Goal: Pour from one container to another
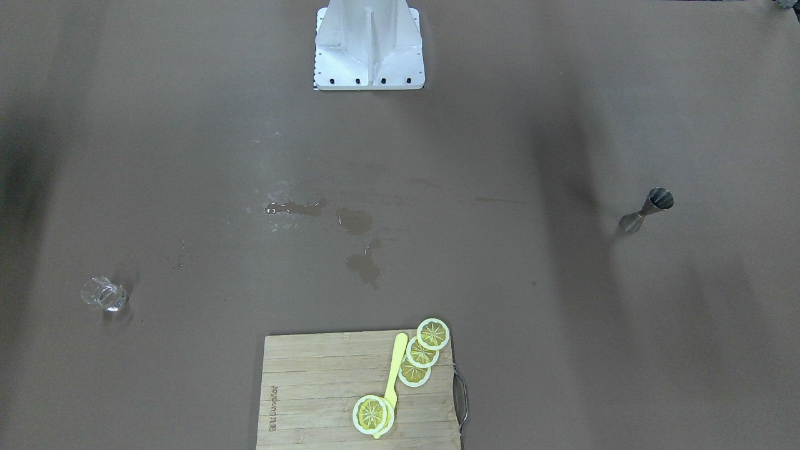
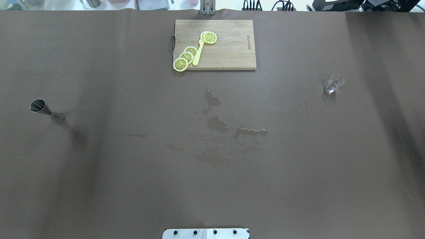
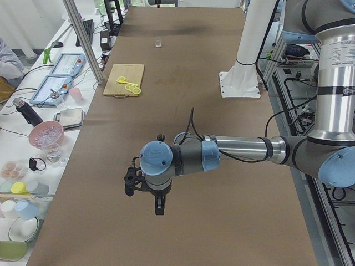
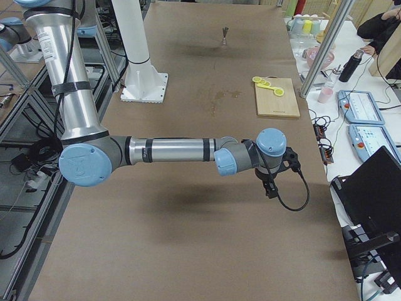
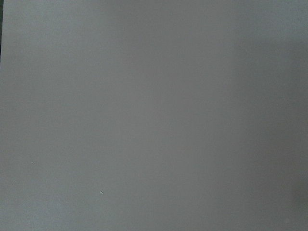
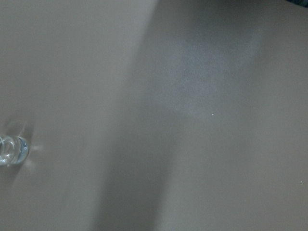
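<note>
In the front-facing view, one glass cup (image 1: pixel 104 294) is seen upright on the bench (image 1: pixel 562 350) at the robot's right. One jigger (image 1: pixel 647 210) stands well apart at its left. One cutting board (image 1: pixel 312 387) carries at least four lemon slices (image 1: pixel 422 353) and one yellow utensil (image 1: pixel 395 365).

Overhead, several wet patches (image 2: pixel 217 123) are seen between cup and jigger.

In the side views, the left end effector (image 3: pixel 158 208) and right end effector (image 4: pixel 269 187) hang above the bench, and their opening cannot be told.

In the right wrist view, the cup is glimpsed at the left edge. It is judged that the cup should be approached squarely, gripped across its wall and kept level.
</note>
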Motion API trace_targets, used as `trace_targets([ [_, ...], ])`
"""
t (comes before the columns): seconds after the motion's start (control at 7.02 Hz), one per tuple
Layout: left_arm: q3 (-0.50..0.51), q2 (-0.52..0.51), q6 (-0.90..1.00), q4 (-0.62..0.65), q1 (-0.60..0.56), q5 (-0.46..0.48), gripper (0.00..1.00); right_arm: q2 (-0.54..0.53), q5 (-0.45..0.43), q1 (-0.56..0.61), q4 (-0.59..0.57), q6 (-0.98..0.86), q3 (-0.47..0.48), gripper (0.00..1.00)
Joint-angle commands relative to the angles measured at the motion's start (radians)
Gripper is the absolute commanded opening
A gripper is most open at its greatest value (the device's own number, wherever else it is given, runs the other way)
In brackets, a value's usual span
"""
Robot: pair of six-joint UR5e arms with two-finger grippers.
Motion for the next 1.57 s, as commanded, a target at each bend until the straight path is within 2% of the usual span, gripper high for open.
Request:
trace_targets([
  [0.0, 0.0, 0.0, 0.0, 0.0, 0.0, 0.0, 0.98, -0.002, 0.085, -0.026, 0.222, -0.001, -0.04, 1.0],
  [0.14, 0.0, 0.0, 0.0, 0.0, 0.0, 0.0, 0.98, -0.016, 0.09, -0.048, 0.392, -0.004, -0.057, 1.0],
  [0.43, -0.001, 0.0, -0.002, 0.0, 0.0, 0.002, 0.98, -0.027, 0.09, -0.072, 0.824, -0.015, -0.204, 1.0],
  [0.57, 0.002, 0.0, -0.003, 0.0, 0.002, 0.002, 0.98, -0.028, 0.093, -0.103, 0.917, -0.015, -0.247, 1.0],
  [0.71, 0.0, -0.002, -0.003, 0.0, 0.002, 0.002, 0.98, -0.03, 0.1, -0.169, 0.927, -0.027, -0.255, 1.0],
  [0.85, 0.0, -0.002, -0.003, 0.0, 0.002, 0.002, 0.98, -0.027, 0.131, -0.187, 0.935, -0.13, -0.279, 1.0],
  [1.0, -0.001, -0.002, -0.003, 0.0, 0.002, 0.002, 0.98, -0.024, 0.218, -0.197, 0.933, -0.251, -0.304, 1.0],
  [1.14, -0.001, 0.0, -0.005, 0.0, 0.002, 0.002, 0.98, -0.015, 0.266, -0.204, 0.932, -0.397, -0.339, 1.0],
  [1.28, 0.0, 0.0, -0.005, 0.0, 0.002, 0.003, 0.98, -0.007, 0.268, -0.211, 0.93, -0.552, -0.349, 1.0],
  [1.42, -0.001, 0.0, -0.005, 0.0, 0.002, 0.002, 0.98, -0.005, 0.27, -0.214, 0.932, -0.597, -0.361, 1.0],
])
